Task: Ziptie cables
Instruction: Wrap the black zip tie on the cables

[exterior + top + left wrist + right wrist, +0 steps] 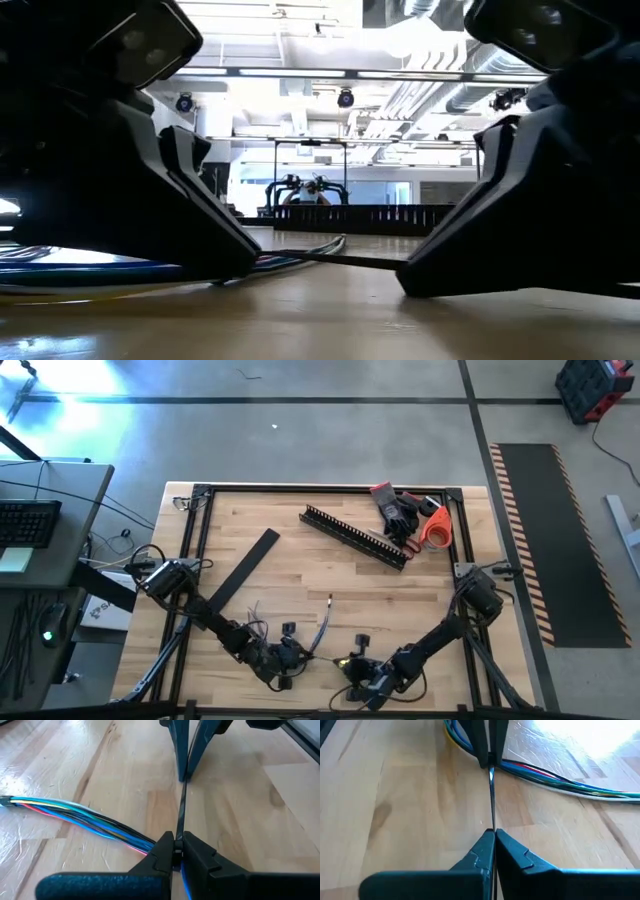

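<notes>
Low view shows the cables (75, 812) — both tools, left (176, 851) and right (492, 842), pinch 1 thin dark strip (181, 810).

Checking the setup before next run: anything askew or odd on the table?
Nothing damaged or spilled. Left gripper and right gripper are each shut on an end of a thin black zip tie beside the cables. The black strip lies diagonally.

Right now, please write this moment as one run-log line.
left gripper: shut on zip tie | right gripper: shut on zip tie, other end | cables: bundled on table, beside left gripper
</notes>
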### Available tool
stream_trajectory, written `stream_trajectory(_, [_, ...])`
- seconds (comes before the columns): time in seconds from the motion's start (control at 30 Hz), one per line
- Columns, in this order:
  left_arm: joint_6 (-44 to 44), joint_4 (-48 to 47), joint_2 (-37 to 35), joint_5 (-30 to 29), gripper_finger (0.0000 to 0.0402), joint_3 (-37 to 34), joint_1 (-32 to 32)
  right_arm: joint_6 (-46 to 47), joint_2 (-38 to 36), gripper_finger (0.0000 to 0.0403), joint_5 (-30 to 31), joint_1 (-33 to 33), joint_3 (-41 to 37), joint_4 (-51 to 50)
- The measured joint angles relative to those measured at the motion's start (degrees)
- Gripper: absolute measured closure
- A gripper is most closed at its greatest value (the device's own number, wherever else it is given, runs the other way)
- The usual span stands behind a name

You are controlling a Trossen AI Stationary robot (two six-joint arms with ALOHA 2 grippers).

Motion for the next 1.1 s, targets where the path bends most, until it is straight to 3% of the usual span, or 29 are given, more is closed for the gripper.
stream_trajectory(0.2, [0.99, 1.62, -0.48, 0.86, 0.0373, -0.15, 0.59, 0.13, -2.17, 0.0402, 0.35, 0.04, -0.13, -3.99])
stream_trajectory(0.43, [2.88, -6.4, -9.19, 2.09, 0.0287, -0.11, 0.49, 1.47, -6.45, 0.039, -0.05, 0.4, -0.15, -9.27])
stream_trajectory(0.67, [-1.65, -15.46, -16.69, 1.7, 0.0249, -0.08, 0.13, -1.4, -9.13, 0.0299, -1.16, 0.79, -0.17, -9.13])
stream_trajectory(0.87, [-7.41, -16.16, -15.68, -1.55, 0.0255, -0.36, -0.39, -12.28, -12.97, 0.0217, -1.94, 0.49, -0.17, -10.73])
stream_trajectory(0.97, [-11.14, -15.98, -13.81, -2.27, 0.0259, -0.41, -0.38, -18.95, -15.11, 0.0197, -1.95, -1.76, -0.04, -13.46])
stream_trajectory(1.1, [-13.9, -15.93, -11.47, -2.19, 0.0262, -0.41, 0.2, -22.55, -17.18, 0.0193, -3.88, -9.03, -0.22, -25.01])
